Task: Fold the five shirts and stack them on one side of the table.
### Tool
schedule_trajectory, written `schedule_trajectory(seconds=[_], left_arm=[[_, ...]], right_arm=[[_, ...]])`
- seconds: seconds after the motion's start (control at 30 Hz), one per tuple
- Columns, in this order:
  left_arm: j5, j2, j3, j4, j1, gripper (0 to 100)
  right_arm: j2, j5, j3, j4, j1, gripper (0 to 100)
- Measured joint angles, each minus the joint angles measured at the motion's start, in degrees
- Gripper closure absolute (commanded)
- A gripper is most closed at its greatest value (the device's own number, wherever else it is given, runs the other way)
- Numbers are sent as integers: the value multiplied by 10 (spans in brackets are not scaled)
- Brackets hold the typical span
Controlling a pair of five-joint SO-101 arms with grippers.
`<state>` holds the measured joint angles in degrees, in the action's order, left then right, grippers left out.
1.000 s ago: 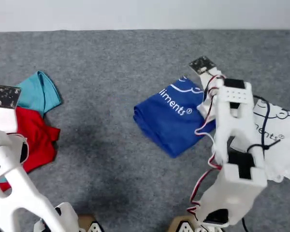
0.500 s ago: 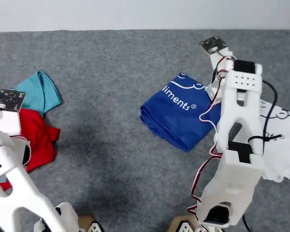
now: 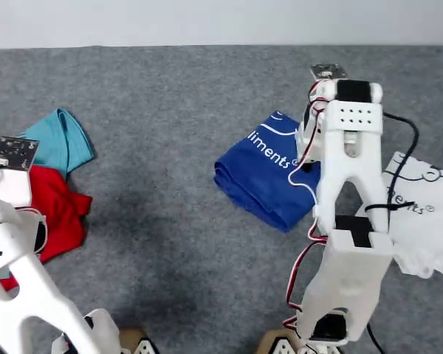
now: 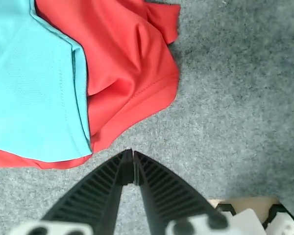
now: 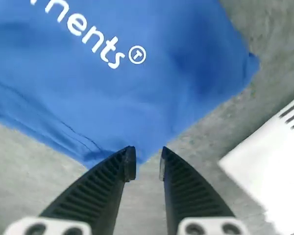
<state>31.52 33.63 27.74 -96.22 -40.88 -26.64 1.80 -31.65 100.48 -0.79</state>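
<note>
A folded blue shirt (image 3: pixel 264 175) with white print lies right of centre on the grey table. My right arm (image 3: pixel 347 140) stands over its right edge. In the right wrist view the right gripper (image 5: pixel 144 157) is narrowly open just off the blue shirt's (image 5: pixel 112 73) hem, with nothing between its fingers. A white shirt (image 3: pixel 421 221) lies spread at the right, under that arm. At the left, a crumpled red shirt (image 3: pixel 55 210) lies partly under a teal shirt (image 3: pixel 59 140). My left gripper (image 4: pixel 133 157) is shut and holds nothing, just off the red shirt's (image 4: pixel 132 63) edge, near the teal shirt (image 4: pixel 34 88).
The grey felt table top (image 3: pixel 155 110) runs to a pale wall at the far edge. Bare felt lies between the two shirt groups. A corner of the white shirt (image 5: pixel 269 161) lies close beside the right gripper. The arm bases stand at the near edge.
The blue shirt slid slightly to the right and farther back, then stopped. The right arm swung back leftward over the shirt's right edge. The left arm barely moved.
</note>
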Motion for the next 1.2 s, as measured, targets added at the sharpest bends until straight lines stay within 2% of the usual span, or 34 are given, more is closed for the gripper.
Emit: schedule_trajectory(seconds=[0.23,0.3,0.37,0.47,0.53,0.9,1.2], left_arm=[[0,0,0,0,0,994],[0,0,0,0,0,994],[0,0,0,0,0,994],[0,0,0,0,0,994],[0,0,0,0,0,994],[0,0,0,0,0,994],[0,0,2,0,0,994]], right_arm=[[0,203,0,-7,-30,910],[0,264,0,-10,-25,842],[0,292,0,-12,-25,727],[-10,320,0,-13,-30,548],[-25,335,0,-15,-26,483],[-140,356,0,-75,-34,476],[-157,356,0,-164,-51,481]])
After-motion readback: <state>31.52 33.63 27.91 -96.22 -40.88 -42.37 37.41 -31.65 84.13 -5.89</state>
